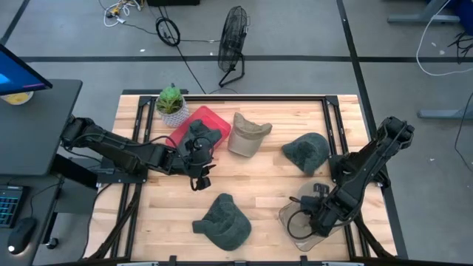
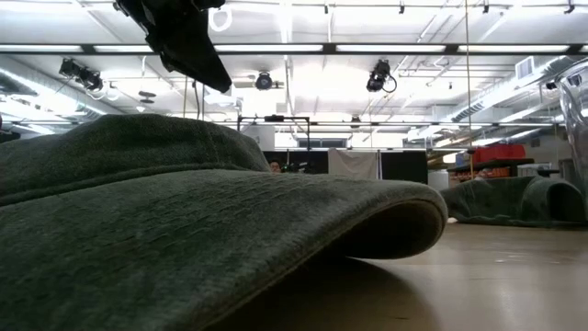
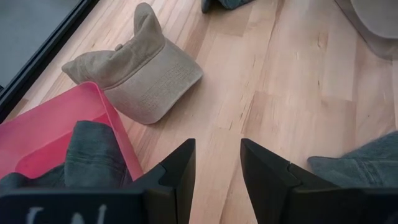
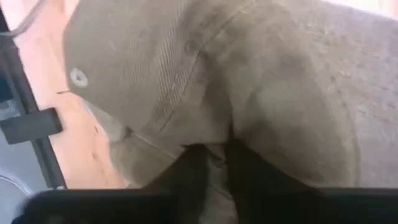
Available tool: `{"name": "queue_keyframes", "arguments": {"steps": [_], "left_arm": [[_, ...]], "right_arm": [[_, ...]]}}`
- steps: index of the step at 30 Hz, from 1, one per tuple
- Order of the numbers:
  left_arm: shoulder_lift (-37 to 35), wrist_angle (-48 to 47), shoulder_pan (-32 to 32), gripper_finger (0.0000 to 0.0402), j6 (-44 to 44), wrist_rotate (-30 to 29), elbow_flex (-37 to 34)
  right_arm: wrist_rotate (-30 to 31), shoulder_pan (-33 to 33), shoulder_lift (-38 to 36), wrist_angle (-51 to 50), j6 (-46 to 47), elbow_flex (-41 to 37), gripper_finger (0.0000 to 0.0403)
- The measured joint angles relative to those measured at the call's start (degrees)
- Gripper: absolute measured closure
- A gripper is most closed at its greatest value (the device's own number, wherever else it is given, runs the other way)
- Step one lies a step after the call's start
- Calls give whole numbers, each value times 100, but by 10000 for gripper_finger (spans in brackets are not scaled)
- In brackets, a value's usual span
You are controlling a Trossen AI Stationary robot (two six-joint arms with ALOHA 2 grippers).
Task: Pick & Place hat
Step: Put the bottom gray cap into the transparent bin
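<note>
The left gripper [image 1: 201, 164] hangs above the tabletop [image 1: 259, 188] just off the near side of the red bin [image 1: 201, 118], which sits toward the far left of the table beside a potted plant [image 1: 171, 103]. Its fingers [image 3: 180, 171] stand apart with bare wood showing between them, and they hold nothing. A dark hat [image 1: 198, 133] lies in the red bin, its grey-green cloth showing inside the bin's wall in the left wrist view [image 3: 93, 155].

A tan hat [image 1: 247, 133] rests on the wood just beside the bin, toward the far edge at the middle. A green hat [image 1: 307, 151] lies toward the far right, and another green cap [image 1: 224, 220] sits near the front edge at the middle; its brim fills the low view [image 2: 184, 230].

The right gripper [image 1: 314, 218] is low at the front right corner, on a pale beige hat [image 1: 295, 225] lying there. In the right wrist view the dark fingers [image 4: 245, 168] press close together into a fold of that hat's cloth [image 4: 249, 81], so it appears to pinch the fabric.
</note>
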Motion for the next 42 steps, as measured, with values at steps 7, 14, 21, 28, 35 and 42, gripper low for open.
{"name": "queue_keyframes", "arguments": {"steps": [7, 14, 21, 28, 35, 42], "left_arm": [[0, 0, 0, 271, 0, 0, 0], [0, 0, 0, 271, 3, -1, 0], [0, -4, 0, 271, 7, 0, 0], [0, -207, 0, 271, 9, -2, 0], [0, -478, 0, 271, 15, -2, 0], [0, -597, 0, 271, 11, -2, 0]], "right_arm": [[-222, -46, 0, 198, 354, 330, 385], [-219, -53, 0, -856, 989, 1485, 396], [-207, -9, 0, -2189, 2402, 2526, 398], [-651, -9, 3, -2190, 4086, 2708, 398], [-734, -133, 137, -2461, 4330, 2532, 397], [-1402, -391, 144, -2545, 3529, 2308, 397]]}}
